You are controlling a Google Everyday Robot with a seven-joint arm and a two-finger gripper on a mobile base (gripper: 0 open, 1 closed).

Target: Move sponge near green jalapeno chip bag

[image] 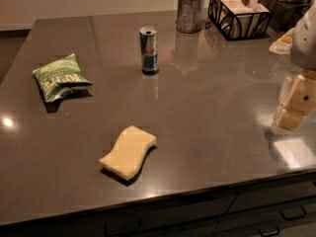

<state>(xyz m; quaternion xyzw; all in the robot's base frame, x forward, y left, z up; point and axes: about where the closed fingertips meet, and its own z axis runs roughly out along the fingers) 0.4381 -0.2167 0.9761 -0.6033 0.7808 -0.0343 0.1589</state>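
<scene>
We are looking down on a dark brown counter (212,102). The sponge (128,152) is lying flat near the front edge, left of centre, and nothing is touching it. The green jalapeno chip bag (60,77) is resting well apart from it, farther back and toward the left edge. A blue-and-silver drink can (149,50) is standing upright behind the sponge, to the right of the bag. At the back, a metal cup (190,14) and a black wire basket (239,15) are sitting side by side. The gripper (295,105) is hanging at the far right edge of the view, over the counter, well apart from both sponge and bag. We are not able to tell whether its jaws are open or closed.
</scene>
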